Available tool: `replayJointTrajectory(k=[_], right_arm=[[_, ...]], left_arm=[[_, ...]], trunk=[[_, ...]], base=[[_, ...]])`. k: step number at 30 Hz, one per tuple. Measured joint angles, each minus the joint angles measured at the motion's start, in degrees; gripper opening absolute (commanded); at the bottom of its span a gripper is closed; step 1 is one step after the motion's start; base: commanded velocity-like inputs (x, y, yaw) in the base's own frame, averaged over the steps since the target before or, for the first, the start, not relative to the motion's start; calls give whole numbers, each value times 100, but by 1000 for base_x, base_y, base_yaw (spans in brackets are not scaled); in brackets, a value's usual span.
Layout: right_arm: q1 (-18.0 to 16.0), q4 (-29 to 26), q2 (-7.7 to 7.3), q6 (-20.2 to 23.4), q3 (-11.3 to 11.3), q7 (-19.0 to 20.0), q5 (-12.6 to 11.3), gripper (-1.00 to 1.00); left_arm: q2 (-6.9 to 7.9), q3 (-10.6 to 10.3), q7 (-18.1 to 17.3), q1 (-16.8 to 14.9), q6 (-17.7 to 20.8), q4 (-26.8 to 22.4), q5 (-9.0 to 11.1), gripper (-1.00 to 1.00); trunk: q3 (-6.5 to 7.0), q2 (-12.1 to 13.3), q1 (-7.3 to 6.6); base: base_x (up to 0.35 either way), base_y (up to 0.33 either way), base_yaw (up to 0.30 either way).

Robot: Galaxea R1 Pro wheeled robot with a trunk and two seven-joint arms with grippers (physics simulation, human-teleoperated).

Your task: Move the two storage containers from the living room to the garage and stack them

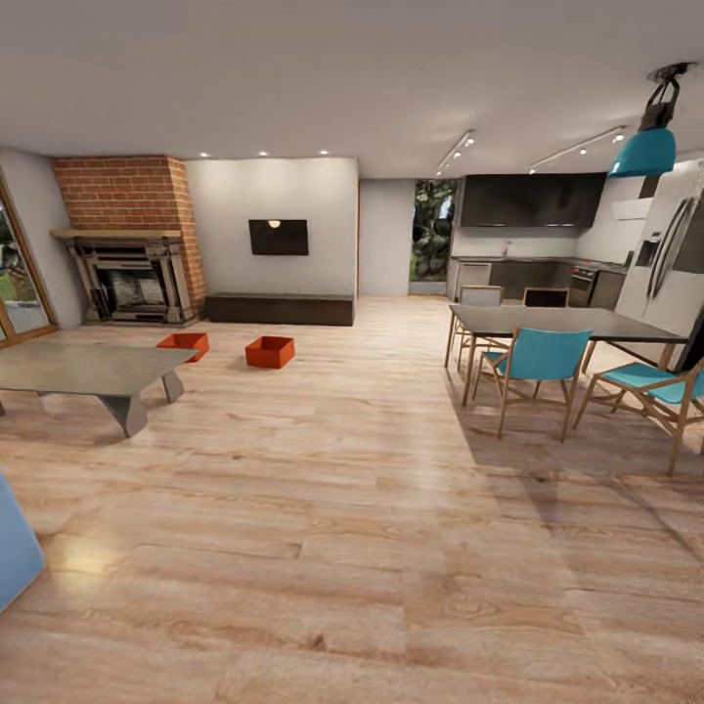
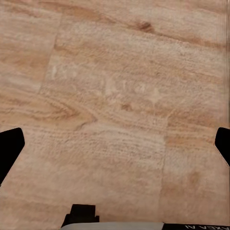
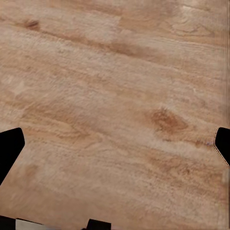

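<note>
Both claws point down at the light wood plank floor (image 2: 115, 96), left claw (image 2: 115, 143) and right claw (image 3: 115, 143) spread wide, empty; two orange-red rectangular box bins (image 1: 270, 351) (image 1: 184, 344) sit left of centre in the head view.

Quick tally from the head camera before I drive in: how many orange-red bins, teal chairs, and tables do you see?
Orange-red storage containers: 2, left one, right one, both on the wood floor
Teal chairs: 2, and
Tables: 2, grey low table, dining table
Total: 6
</note>
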Motion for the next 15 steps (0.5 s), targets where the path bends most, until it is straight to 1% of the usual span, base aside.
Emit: replayJointTrajectory(k=[4, 15], right_arm=[[0, 0, 0, -1, -2, 0, 0, 100], [0, 0, 0, 0, 0, 0, 0, 100]], left_arm=[[0, 0, 0, 0, 0, 0, 0, 100], [0, 0, 0, 0, 0, 0, 0, 100]], trunk=[[0, 0, 0], [0, 0, 0]], base=[[326, 0, -106], [326, 0, -9]])
